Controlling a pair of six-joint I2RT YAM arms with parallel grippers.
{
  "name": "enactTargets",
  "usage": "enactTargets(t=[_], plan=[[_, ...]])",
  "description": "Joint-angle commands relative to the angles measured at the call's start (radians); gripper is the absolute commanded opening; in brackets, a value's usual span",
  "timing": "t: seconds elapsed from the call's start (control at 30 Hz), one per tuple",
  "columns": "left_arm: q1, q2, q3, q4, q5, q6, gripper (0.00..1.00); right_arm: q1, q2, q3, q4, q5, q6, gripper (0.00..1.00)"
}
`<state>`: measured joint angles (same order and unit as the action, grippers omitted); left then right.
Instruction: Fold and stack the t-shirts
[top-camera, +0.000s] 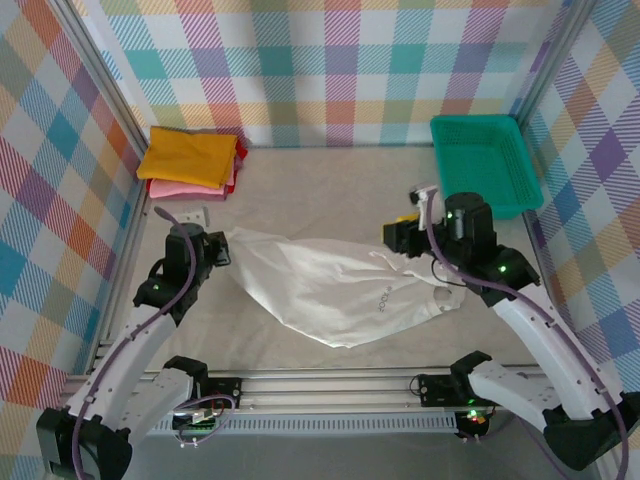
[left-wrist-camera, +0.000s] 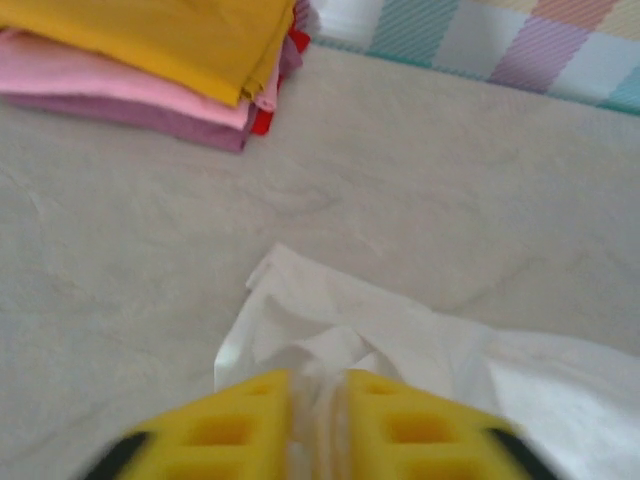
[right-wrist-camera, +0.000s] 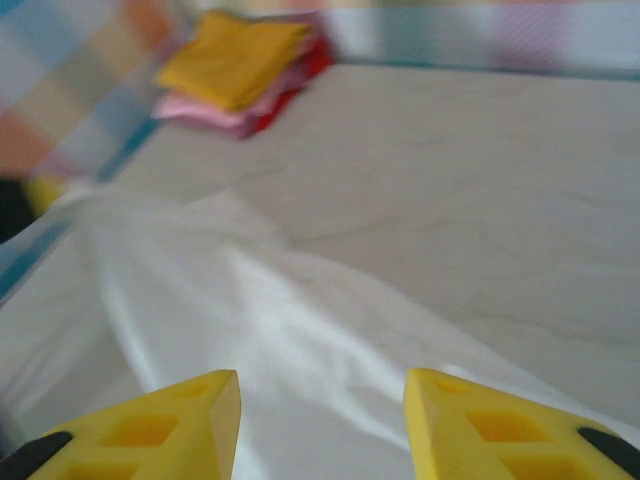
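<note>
A white t-shirt (top-camera: 330, 285) lies rumpled across the middle of the table, with a tiny mark near its right end. My left gripper (top-camera: 222, 248) is shut on the shirt's left end; in the left wrist view the white cloth (left-wrist-camera: 330, 330) is pinched between the yellow fingers (left-wrist-camera: 240, 425). My right gripper (top-camera: 397, 233) stands open over the shirt's right end, its yellow fingers (right-wrist-camera: 190, 420) wide apart above the white cloth (right-wrist-camera: 300, 330). A folded stack of t-shirts (top-camera: 192, 160), mustard-yellow on top of pink and red, sits at the back left, and shows as the stack (left-wrist-camera: 150, 60) and the stack (right-wrist-camera: 240, 70).
A green plastic basket (top-camera: 485, 160) stands at the back right. Plaid walls close in the back and sides. A small white plate (top-camera: 182, 215) lies on the table just behind my left gripper. A metal rail (top-camera: 320, 385) runs along the near edge.
</note>
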<state>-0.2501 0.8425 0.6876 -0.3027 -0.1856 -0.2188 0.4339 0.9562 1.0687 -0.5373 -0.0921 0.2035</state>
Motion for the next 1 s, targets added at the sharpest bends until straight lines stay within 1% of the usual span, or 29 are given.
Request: enactTargets(t=[0.0,0.03,0.07,0.13,0.17,0.2,0.23,0.27,0.37,0.47,0.57,0.63,0.77,0.87,0.97], plan=[[0.005,-0.044,-0.006,-0.030,0.008,-0.033,0.41,-0.131,0.080,0.002,-0.083,0.176,0.151,0.51],[0.005,-0.053,-0.004,-0.023,-0.028,-0.045,0.48,-0.165,0.117,0.001,-0.095,0.181,0.166,0.52],[0.005,-0.056,-0.006,0.001,-0.052,-0.046,0.59,-0.186,0.156,0.001,-0.104,0.187,0.171,0.54],[0.006,-0.013,0.009,0.065,-0.077,-0.026,0.62,-0.199,0.229,0.011,-0.115,0.199,0.174,0.54],[0.006,0.039,0.050,0.067,-0.070,-0.010,0.63,-0.199,0.263,0.008,-0.103,0.192,0.175,0.54],[0.006,0.090,0.098,0.055,-0.050,0.009,0.68,-0.199,0.291,0.004,-0.087,0.175,0.179,0.54],[0.007,0.172,0.165,0.035,-0.040,0.026,0.71,-0.199,0.321,0.001,-0.073,0.151,0.184,0.54],[0.006,0.251,0.232,-0.022,-0.035,0.041,0.72,-0.199,0.356,0.005,-0.070,0.131,0.195,0.53],[0.011,0.491,0.391,-0.077,0.001,0.091,0.75,-0.199,0.427,-0.007,-0.043,0.099,0.224,0.53],[0.014,0.669,0.481,-0.049,0.077,0.119,0.78,-0.199,0.477,-0.014,-0.062,0.137,0.240,0.54],[0.015,0.833,0.586,-0.080,0.095,0.115,0.79,-0.212,0.493,-0.025,-0.083,0.190,0.254,0.57],[0.015,0.925,0.638,-0.110,0.118,0.113,0.82,-0.244,0.500,-0.032,-0.094,0.177,0.270,0.58],[0.015,1.025,0.653,-0.108,0.169,0.111,0.85,-0.286,0.520,-0.061,-0.098,0.164,0.280,0.59],[0.015,1.059,0.627,-0.096,0.194,0.111,0.85,-0.310,0.531,-0.089,-0.079,0.164,0.296,0.59],[0.015,1.085,0.609,-0.087,0.227,0.110,0.84,-0.340,0.571,-0.100,-0.053,0.126,0.301,0.59]])
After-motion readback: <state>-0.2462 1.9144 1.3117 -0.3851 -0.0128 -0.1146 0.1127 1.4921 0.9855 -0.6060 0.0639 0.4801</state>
